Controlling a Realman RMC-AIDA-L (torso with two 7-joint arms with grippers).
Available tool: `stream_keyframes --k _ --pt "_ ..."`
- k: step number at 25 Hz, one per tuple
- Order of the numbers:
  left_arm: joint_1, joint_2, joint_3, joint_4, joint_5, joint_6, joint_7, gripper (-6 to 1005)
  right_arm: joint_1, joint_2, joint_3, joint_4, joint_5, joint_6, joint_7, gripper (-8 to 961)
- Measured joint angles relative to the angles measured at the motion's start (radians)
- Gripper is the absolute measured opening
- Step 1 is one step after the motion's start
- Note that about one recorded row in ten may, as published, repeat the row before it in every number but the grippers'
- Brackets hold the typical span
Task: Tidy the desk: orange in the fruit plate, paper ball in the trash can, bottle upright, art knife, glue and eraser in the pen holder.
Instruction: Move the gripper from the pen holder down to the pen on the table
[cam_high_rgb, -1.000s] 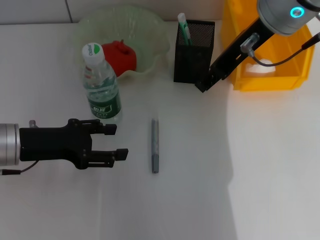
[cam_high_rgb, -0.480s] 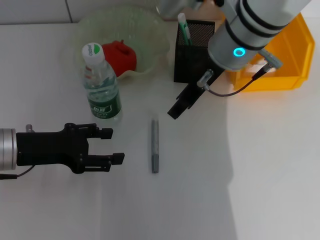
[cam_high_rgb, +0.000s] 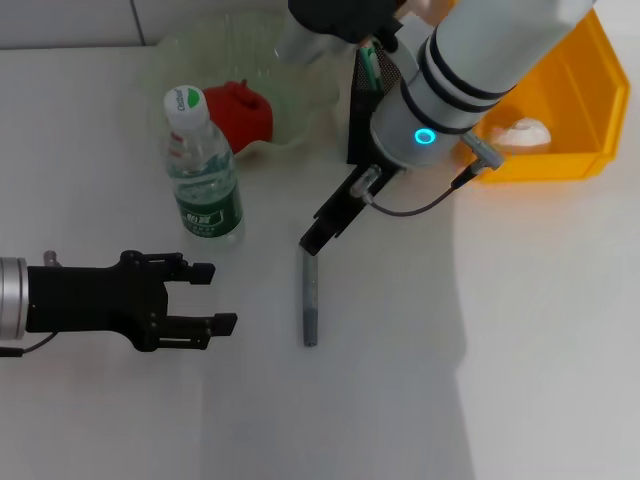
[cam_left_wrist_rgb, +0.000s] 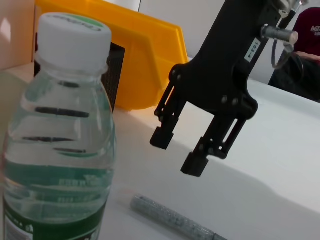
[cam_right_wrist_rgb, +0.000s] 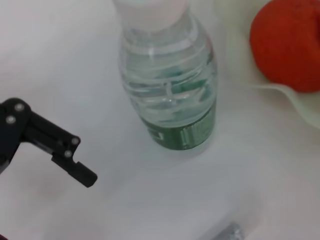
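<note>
Right gripper: held just above the far end of the knife, jaws parted and empty, as seen in the left wrist view.
Left gripper: held low over the counter, jaws spread, nothing gripped, near the bottle.
Knife: laid flat on the counter, between bottle and holder.
Bottle: stood upright beside the plate.
Orange: in the plate.
Holder: beside the yellow bin; a green-and-white stick is seen inside.

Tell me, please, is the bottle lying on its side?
No, the bottle stands upright on the desk, white cap on top, in the head view.
</note>
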Motion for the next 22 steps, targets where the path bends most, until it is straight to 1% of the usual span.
stream_keyframes --k 3,7,10,11,12,14,22 --pt "-0.001 0.000 -0.001 0.002 0.002 -0.001 0.000 770 0.020 0.000 -0.023 0.050 0.029 0.039 0.001 614" --pt "-0.004 0.000 -0.001 0.004 0.002 -0.006 0.003 770 0.028 0.000 -0.044 0.086 0.057 0.080 0.009 614" --pt "-0.004 -0.001 -0.001 0.004 0.002 -0.013 0.007 770 0.028 0.000 -0.061 0.092 0.061 0.098 0.017 615" --pt "-0.005 -0.003 -0.001 0.004 0.002 -0.015 0.009 770 0.027 0.000 -0.090 0.097 0.069 0.120 0.026 615" --pt "-0.005 -0.003 -0.001 0.004 0.002 -0.015 0.009 770 0.027 0.000 -0.090 0.097 0.069 0.120 0.026 615" --pt "-0.006 -0.003 -0.001 0.005 0.002 -0.016 0.009 770 0.024 0.000 -0.128 0.097 0.079 0.147 0.035 615" --pt "-0.006 -0.007 -0.001 0.008 0.002 -0.021 0.009 770 0.019 0.000 -0.171 0.099 0.084 0.193 0.043 616"
